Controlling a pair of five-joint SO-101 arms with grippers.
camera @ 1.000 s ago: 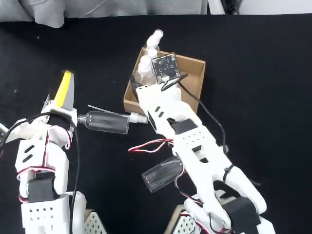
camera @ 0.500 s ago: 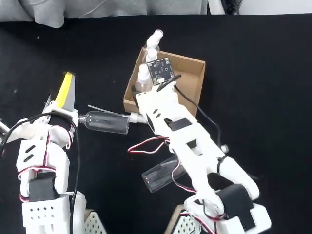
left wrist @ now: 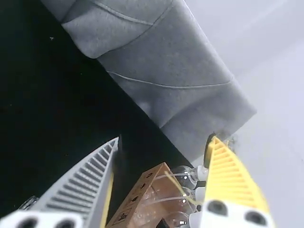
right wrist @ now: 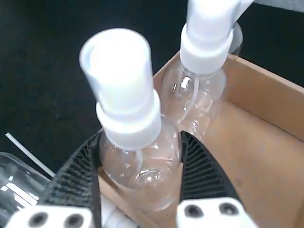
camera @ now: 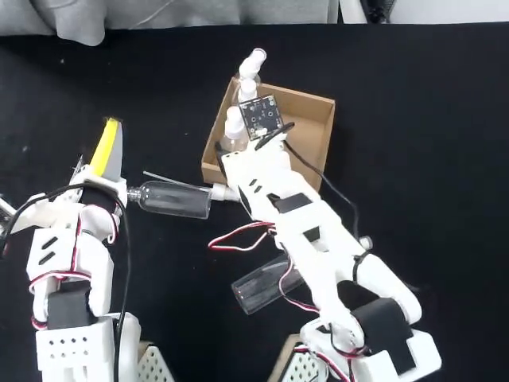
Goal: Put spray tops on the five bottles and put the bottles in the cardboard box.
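My right gripper (right wrist: 141, 137) is shut on a clear bottle (right wrist: 137, 164) with a white spray top (right wrist: 124, 80), held upright at the near corner of the cardboard box (right wrist: 251, 142). A second topped bottle (right wrist: 199, 88) stands just behind it in the box. From above, that arm's wrist covers the gripper (camera: 236, 142) over the box (camera: 314, 119), where three spray tops (camera: 251, 64) poke out. My left gripper (camera: 107, 143) is open and empty, left of a bottle (camera: 171, 199) lying on its side. Its grey and yellow fingers (left wrist: 225, 171) frame the distant box (left wrist: 147, 194).
An open bottle without a top (camera: 261, 288) lies on the black table beside the right arm's base. A thin dip tube (camera: 163, 178) lies just above the lying bottle. Grey cloth (camera: 79, 16) runs along the table's far edge.
The right arm has lowered slightly over the box with the bottle still gripped, and its base has turned. The left arm and the lying bottles have not moved.
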